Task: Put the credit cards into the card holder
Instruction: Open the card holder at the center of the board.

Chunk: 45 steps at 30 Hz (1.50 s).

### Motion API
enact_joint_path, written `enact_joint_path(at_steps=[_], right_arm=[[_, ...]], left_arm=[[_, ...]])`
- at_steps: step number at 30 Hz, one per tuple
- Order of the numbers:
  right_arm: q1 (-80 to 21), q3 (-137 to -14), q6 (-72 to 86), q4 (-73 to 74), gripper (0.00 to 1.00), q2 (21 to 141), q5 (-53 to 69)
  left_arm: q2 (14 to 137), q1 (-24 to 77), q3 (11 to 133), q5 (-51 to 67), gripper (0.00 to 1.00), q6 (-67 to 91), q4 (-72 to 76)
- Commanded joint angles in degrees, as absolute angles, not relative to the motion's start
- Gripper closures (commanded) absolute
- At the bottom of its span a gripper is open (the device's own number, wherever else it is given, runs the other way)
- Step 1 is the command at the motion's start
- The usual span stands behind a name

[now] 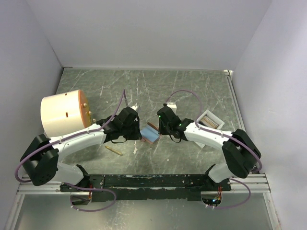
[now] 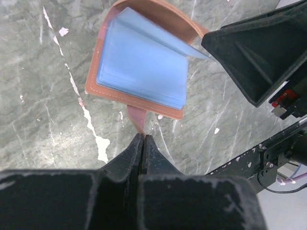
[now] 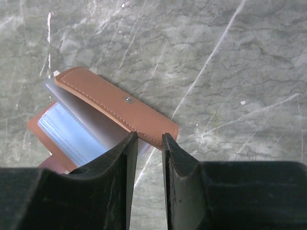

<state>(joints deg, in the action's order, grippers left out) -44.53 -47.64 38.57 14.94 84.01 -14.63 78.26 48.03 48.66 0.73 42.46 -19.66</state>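
Nearest the top camera, a black rail (image 1: 158, 182) ran along the bottom of the frame and carried both arm bases. At the left a cream cylinder (image 1: 62, 115) stood on the grey marbled worktop (image 1: 192, 91), just above the left arm. Right of it and lower, a short tan stick (image 1: 113, 150) lay on the worktop, apart from everything else.

The left gripper (image 2: 143, 137) sat just left of the frame's centre, its jaws pressed fully together. In its wrist view the end of the holder's pink-brown tab (image 2: 136, 117) ran down into the closed tips and was pinched there.

The holder (image 2: 144, 102) hung open above the worktop at the centre of the top view, between the two grippers. Pale blue cards (image 2: 141, 67) lay stacked inside it, filling most of the lower half. One blue sheet was lifted off the stack, its corner pointing to the upper right of the left wrist view, close to the right gripper's black finger. The flap (image 3: 108, 96), tan with a small metal snap, stood raised over the cards.

The right gripper (image 3: 148, 139) was just right of the holder, its jaws a narrow slot apart with the flap's edge between the tips, not yet gripping it. Further right, a white tray (image 1: 209, 120) with pale sticks in it sat askew beside the right arm.
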Motion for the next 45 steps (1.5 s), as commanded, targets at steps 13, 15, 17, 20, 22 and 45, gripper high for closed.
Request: enact_joint_path(at_steps=[13, 15, 17, 20, 22, 45], right_arm=[[-43.5, -44.9, 38.9, 21.3, 0.73, 81.9, -19.0], [-43.5, -45.8, 38.1, 22.3, 0.69, 79.1, -18.3], [-43.5, -46.5, 37.0, 22.1, 0.66, 76.3, -15.6], [-43.5, -46.8, 36.1, 19.7, 0.62, 73.0, -9.5], [-43.6, -46.7, 36.8, 17.7, 0.59, 71.8, -5.5], [-47.0, -47.3, 37.7, 13.3, 0.86, 86.1, -14.0]], left_arm=[[77.8, 44.7, 50.3, -5.3, 0.93, 40.6, -22.7], [76.6, 44.7, 50.2, -3.1, 0.93, 40.6, -20.9], [75.4, 44.7, 50.1, -1.4, 0.93, 40.6, -19.5], [74.7, 44.7, 50.8, -1.7, 0.93, 40.4, -19.5], [74.8, 44.7, 51.3, -2.6, 0.93, 40.1, -20.2], [79.9, 42.5, 52.0, -5.2, 0.93, 40.6, -24.6]])
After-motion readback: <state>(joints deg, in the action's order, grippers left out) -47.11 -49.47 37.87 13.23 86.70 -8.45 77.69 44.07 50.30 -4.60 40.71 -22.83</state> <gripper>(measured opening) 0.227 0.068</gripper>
